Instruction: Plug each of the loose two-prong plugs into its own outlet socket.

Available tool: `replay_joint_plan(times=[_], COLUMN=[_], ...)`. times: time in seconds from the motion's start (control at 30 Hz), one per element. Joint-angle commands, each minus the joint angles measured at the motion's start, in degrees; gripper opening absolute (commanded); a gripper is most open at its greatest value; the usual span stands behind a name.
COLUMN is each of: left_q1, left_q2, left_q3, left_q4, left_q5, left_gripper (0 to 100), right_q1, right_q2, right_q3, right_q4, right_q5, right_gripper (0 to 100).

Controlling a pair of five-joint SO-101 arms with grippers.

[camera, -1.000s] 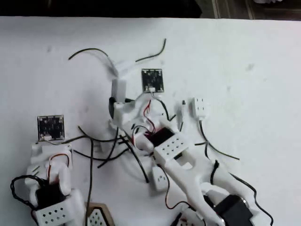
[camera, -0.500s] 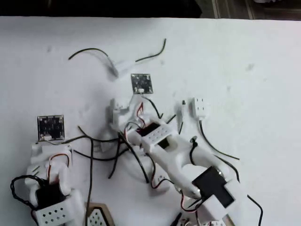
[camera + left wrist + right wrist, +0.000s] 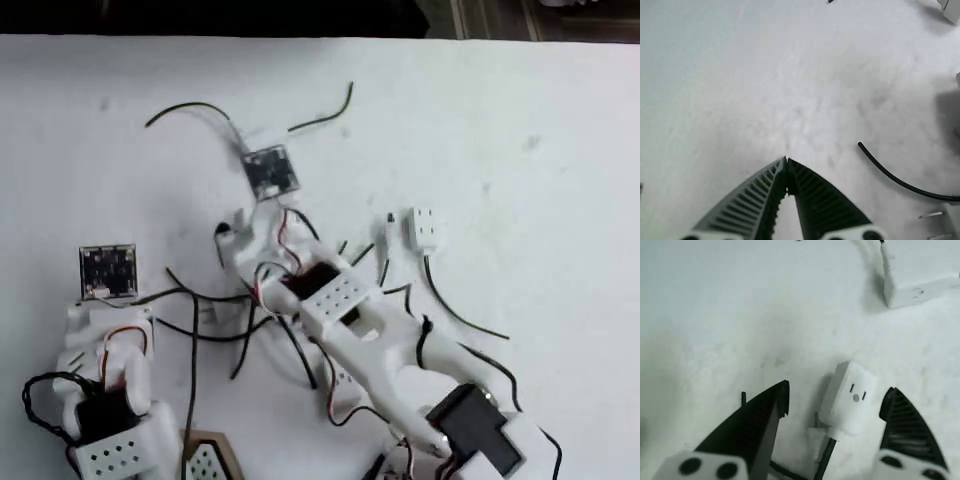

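The right hand [image 3: 836,392] is wide open, with a white socket [image 3: 851,397] lying on the surface [image 3: 715,315] between its fingers. It should go lower, then squeeze the flat sides, not the wire [image 3: 826,455]. The left hand [image 3: 786,162] is shut, near a plug [image 3: 951,222].

The white bench [image 3: 740,75] has a matt, faintly mottled surface. On it, the small white plastic socket block [image 3: 852,397] is smooth with a soft sheen, and its thin black cable [image 3: 826,455] looks like smooth rubber. The left hand [image 3: 786,161] has grey plastic fingers [image 3: 750,205] ribbed on their inner faces, the right hand [image 3: 837,389] is matt black plastic, and the thin prongs [image 3: 931,215] of the white plastic plug [image 3: 952,220] are dull bare metal.
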Motion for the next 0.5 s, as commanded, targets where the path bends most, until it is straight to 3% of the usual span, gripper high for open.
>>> replay_joint_plan(times=[0.0, 0.37, 0.47], left_q1=[-0.22, -0.22, -0.22], left_q2=[-0.4, -0.4, -0.4], left_q3=[-0.53, -0.53, -0.53], left_q4=[-1.58, -1.58, -1.58], left_q5=[-0.35, -0.35, -0.35], left_gripper=[3, 3, 3], right_q1=[0.04, 2.51, 5.32], right_q2=[3.3, 25.63, 26.86], right_q3=[-6.95, -30.86, -32.7], right_q4=[2.86, 23.25, 25.8], right_q5=[1.58, 1.49, 1.32], right_gripper=[28.3, 28.2, 21.5])
